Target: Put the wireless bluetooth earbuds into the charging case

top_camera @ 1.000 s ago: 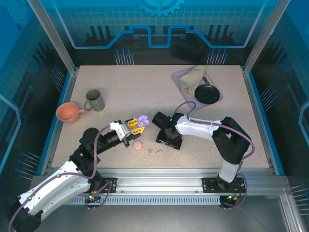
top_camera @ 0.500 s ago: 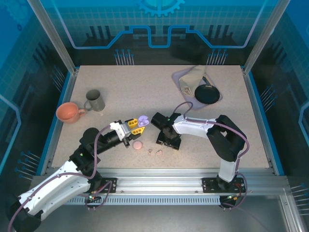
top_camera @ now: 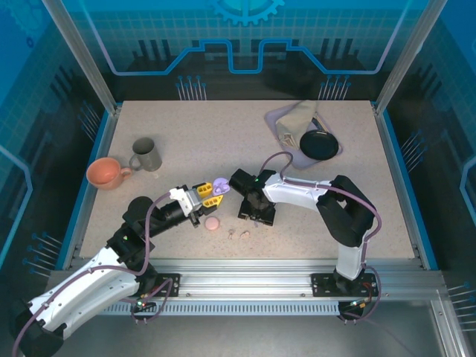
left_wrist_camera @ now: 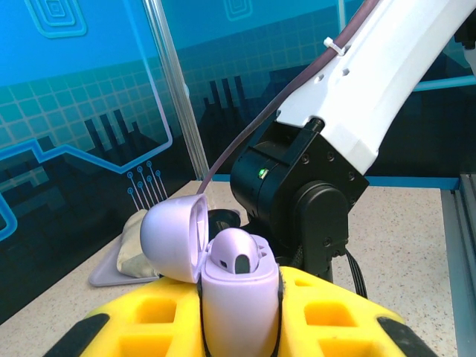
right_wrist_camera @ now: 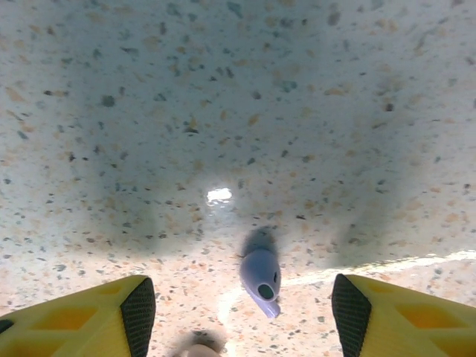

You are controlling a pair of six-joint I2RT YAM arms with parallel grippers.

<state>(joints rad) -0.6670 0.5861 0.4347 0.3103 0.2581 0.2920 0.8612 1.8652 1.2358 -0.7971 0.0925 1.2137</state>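
My left gripper (top_camera: 210, 195) is shut on an open lavender charging case (left_wrist_camera: 239, 309), held upright high above the table. Its lid (left_wrist_camera: 175, 238) is swung back to the left, and one lavender earbud (left_wrist_camera: 238, 254) sits in the case. My right gripper (right_wrist_camera: 244, 316) points down at the table, open. A second lavender earbud (right_wrist_camera: 260, 274) lies loose between its fingers (right_wrist_camera: 139, 312) and touches neither pad. In the top view the right wrist (top_camera: 253, 208) sits just right of the held case (top_camera: 220, 185). Two pale pink earbuds (top_camera: 238, 234) lie on the table in front of it.
A closed pink case (top_camera: 213, 223) lies below the left gripper. An orange cup (top_camera: 104, 172) and a grey mug (top_camera: 146, 155) stand at the left. A tray (top_camera: 277, 117) with a folded cloth (top_camera: 295, 119) and a black round pan (top_camera: 318, 145) is at the back right.
My right arm has shifted a little left, toward the held case, and its jaws have narrowed somewhat. The left arm and the lavender case have stayed put.
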